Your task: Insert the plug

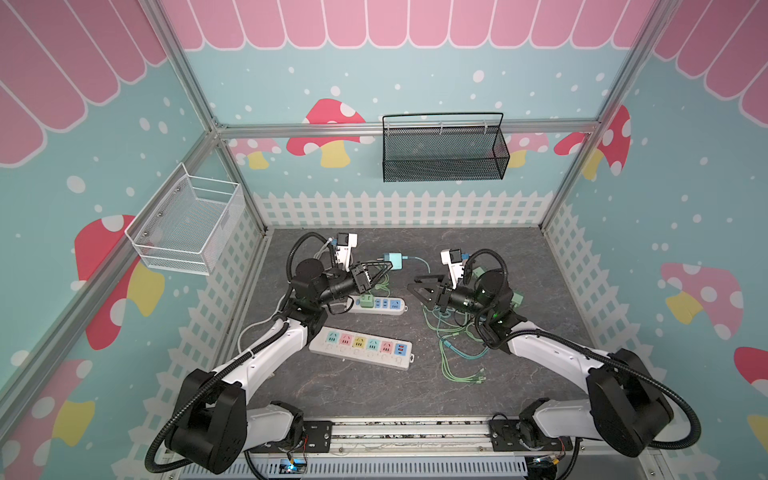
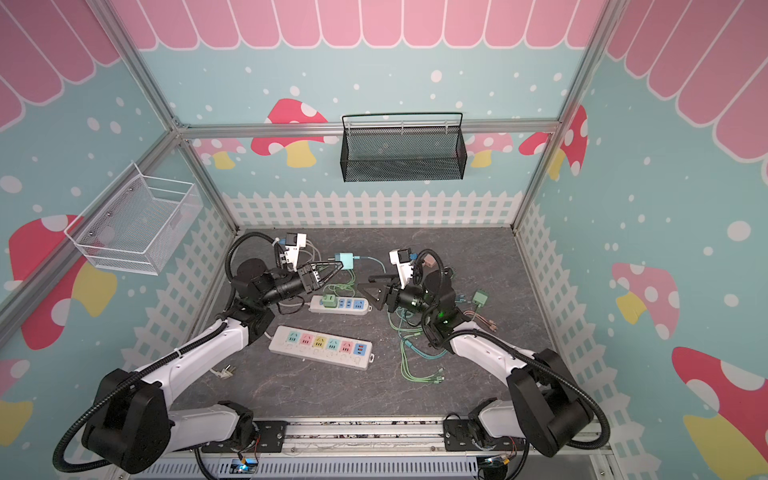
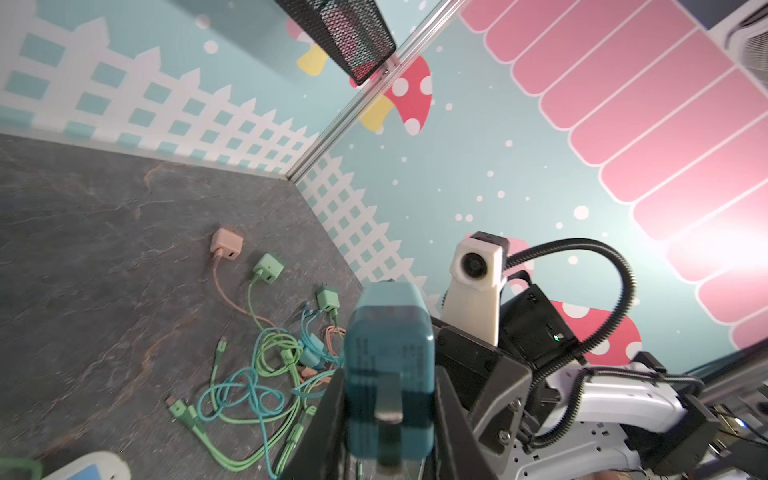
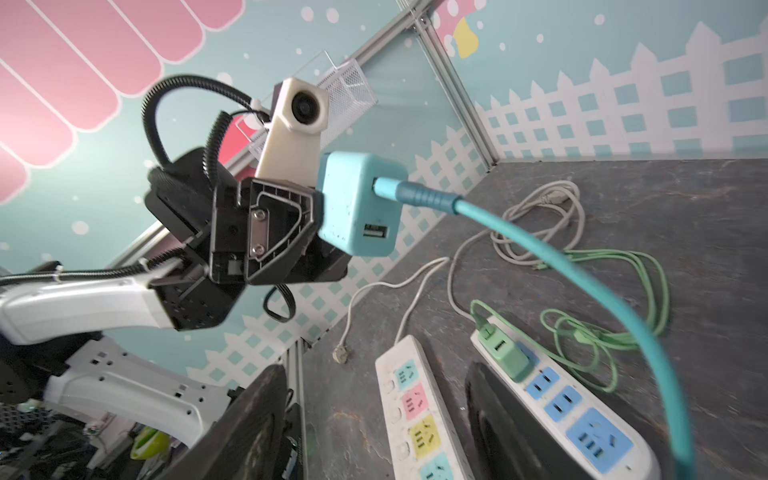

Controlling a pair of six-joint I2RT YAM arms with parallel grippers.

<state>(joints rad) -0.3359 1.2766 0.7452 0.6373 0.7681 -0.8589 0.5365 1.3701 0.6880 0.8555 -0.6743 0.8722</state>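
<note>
Currently gripped: teal plug (image 1: 392, 259); a round-cornered cube of matt plastic with a USB slot on one face and a flat metal prong visible in the left wrist view; it is held in the air beyond the long power strip (image 1: 361, 349), toward the back wall
left gripper (image 1: 385, 267): black angular fingers clamped narrow on the sides of the teal plug; raised above the tabletop beyond the long power strip
right gripper (image 1: 413, 282): jaws spread wide and holding nothing; beyond and to the right of the long power strip, apart from the teal plug
teal cable (image 4: 582, 291): smooth rubbery cord with a ribbed collar; leaves the teal plug's face and arcs down to the right of the long power strip
long power strip: flat white bar with rounded ends; pastel panels in a row; lies flat
short power strip (image 1: 395, 306): white with blue sockets; green adapter (image 1: 366, 300) seated at its left end; just beyond the long power strip
loose cables (image 1: 457, 345): thin green and teal cords in a tangle; right of the long power strip
tabletop (image 1: 478, 249): dark grey, stone-veined, matt
room: teal walls printed with white dots, red mushrooms, a picket fence and pink scallops; aluminium frame; black mesh basket (image 1: 444, 153) on the back wall and white mesh basket (image 1: 187, 224) on the left wall, both well above the long power strip
</note>
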